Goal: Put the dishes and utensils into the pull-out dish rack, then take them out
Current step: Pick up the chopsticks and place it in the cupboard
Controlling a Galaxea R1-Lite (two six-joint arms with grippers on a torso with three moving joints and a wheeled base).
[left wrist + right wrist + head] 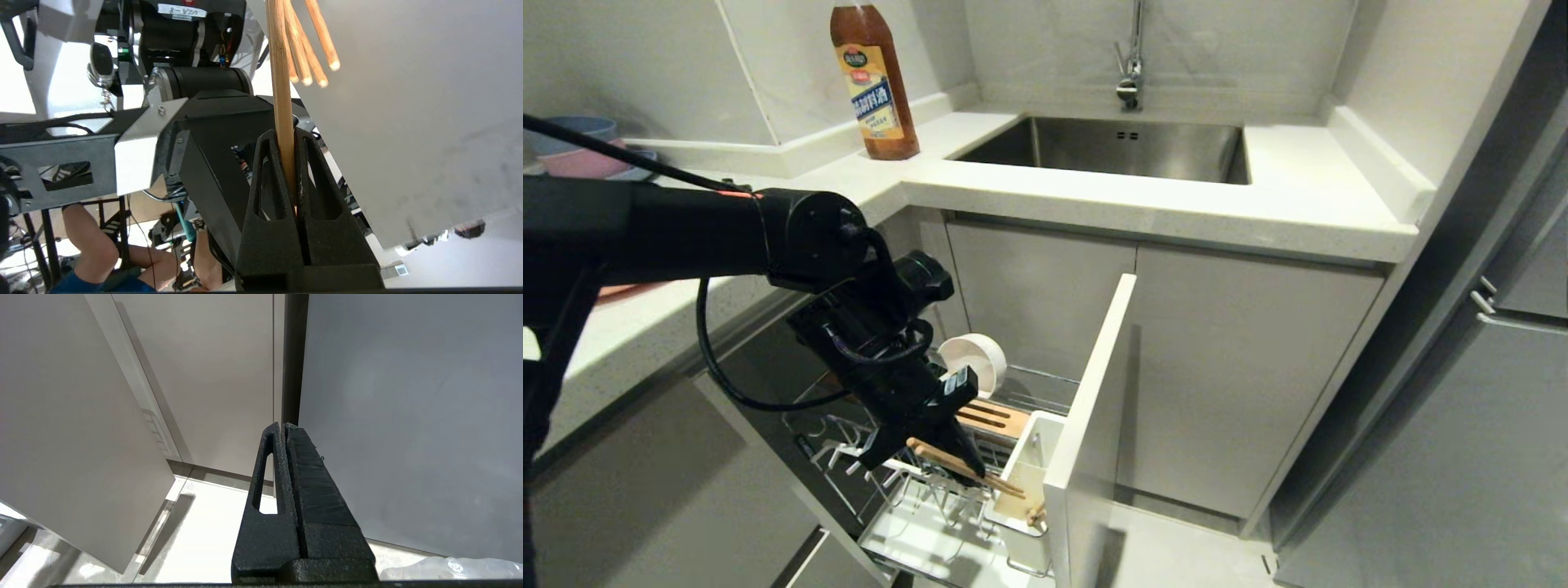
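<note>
Reaching down over the pulled-out dish rack (947,523), the robot's left gripper (968,465) is clamped shut on a pair of chopsticks, which lies slanted across the front of the rack with the far tips over the white utensil cup (1029,482). In the left wrist view the fingers (265,183) pinch the two wooden sticks (282,102) tightly, and more chopstick ends (314,69) show beyond them against the white cabinet-front panel (408,122). Another wooden tip (1036,514) pokes out low at the cup.

Nearest the camera sit the white drip tray (915,539) and the chrome prongs above it, which hold no plate. Behind the gripper is the slotted wooden block (996,416), and behind that the cream-white bowl (972,359) rests on its side toward the rack's back edge. So the bowl appears loaded and the chopsticks are at the cup; whether they are going in or coming out cannot be told. No fork is visible, and a pink edge (621,291) under the left arm may be the plate, waiting on the surface (1013,192).

The right gripper (286,433) is closed and empty, parked beside plain cabinet fronts.

Farther back, a brown sauce bottle (874,77) stands on the surface by the steel sink (1111,147) and tap (1131,57). Stacked blue and pink bowls (580,147) sit at the far left corner. The rack's tall panel (1094,425) stands close on the right of the cup, crowding the approach.
</note>
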